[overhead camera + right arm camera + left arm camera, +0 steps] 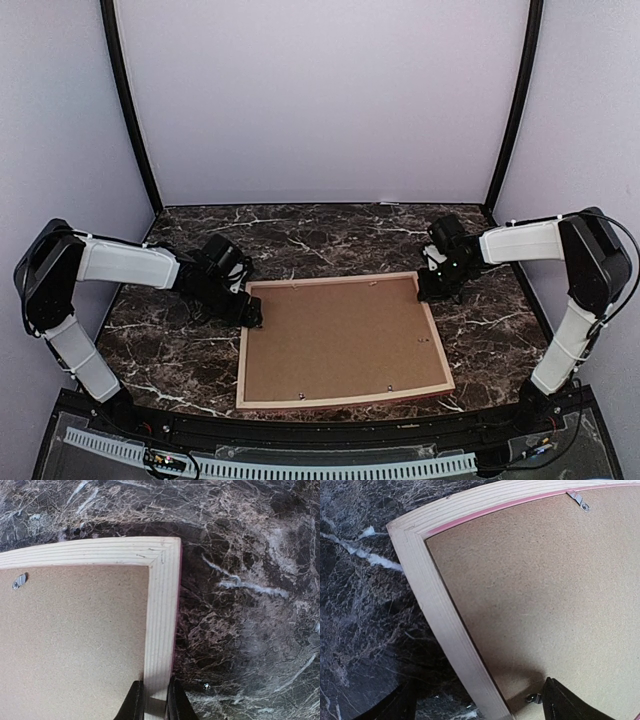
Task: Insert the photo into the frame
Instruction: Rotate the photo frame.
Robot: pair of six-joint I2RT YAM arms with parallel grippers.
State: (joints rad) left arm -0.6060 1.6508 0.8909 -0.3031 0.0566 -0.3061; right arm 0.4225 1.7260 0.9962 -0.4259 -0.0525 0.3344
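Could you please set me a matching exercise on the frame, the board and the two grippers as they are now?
Things:
1. frame
2. board
3. left gripper
4. right gripper

States:
A. brown, set inside the frame
B. jaws open, astride the frame's left edge
C. jaws shut on the frame near its far right corner
D. pale wood side up, flat on the table

Pairs: 1-D, 2-A, 3-B, 4-C

White arms (128, 263), black joints (50, 262), black grippers (252, 317).
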